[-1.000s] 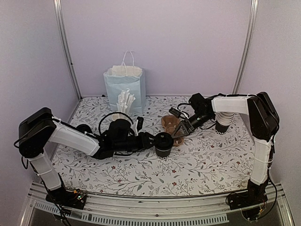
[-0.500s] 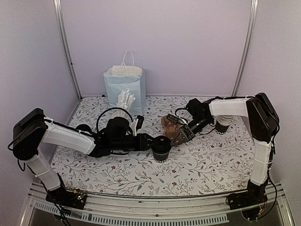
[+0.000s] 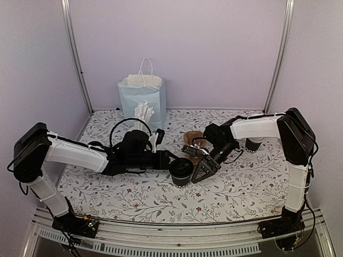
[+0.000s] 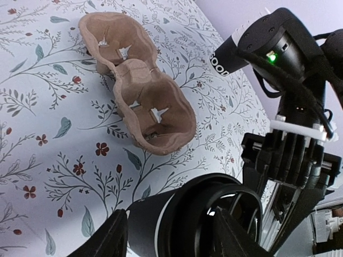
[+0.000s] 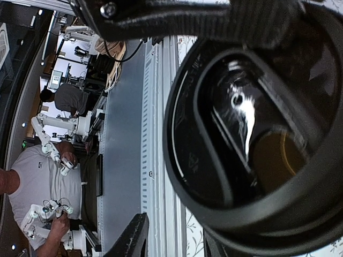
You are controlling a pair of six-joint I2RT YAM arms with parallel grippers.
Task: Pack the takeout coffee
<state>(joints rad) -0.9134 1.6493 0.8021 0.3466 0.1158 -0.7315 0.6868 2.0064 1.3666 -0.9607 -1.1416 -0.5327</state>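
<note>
Black lidded cup [image 3: 182, 171]: frame centre, tilted, clamped in left hand [image 3: 172, 162]. Lid faces right hand [image 3: 197, 172], whose fingers are parted and empty; likely handover or lid press. Pulp carrier [image 3: 193, 140]: just behind, both holes vacant.

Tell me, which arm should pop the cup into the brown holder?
Left. The left gripper holds the cup, and the holder sits just beyond it. The right gripper is open, holding nothing.

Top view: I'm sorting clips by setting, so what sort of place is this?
Probably a robotics lab booth, not a café: a floral-covered table enclosed by lilac walls, and the right wrist view shows a person working small robot arms nearby.
</note>
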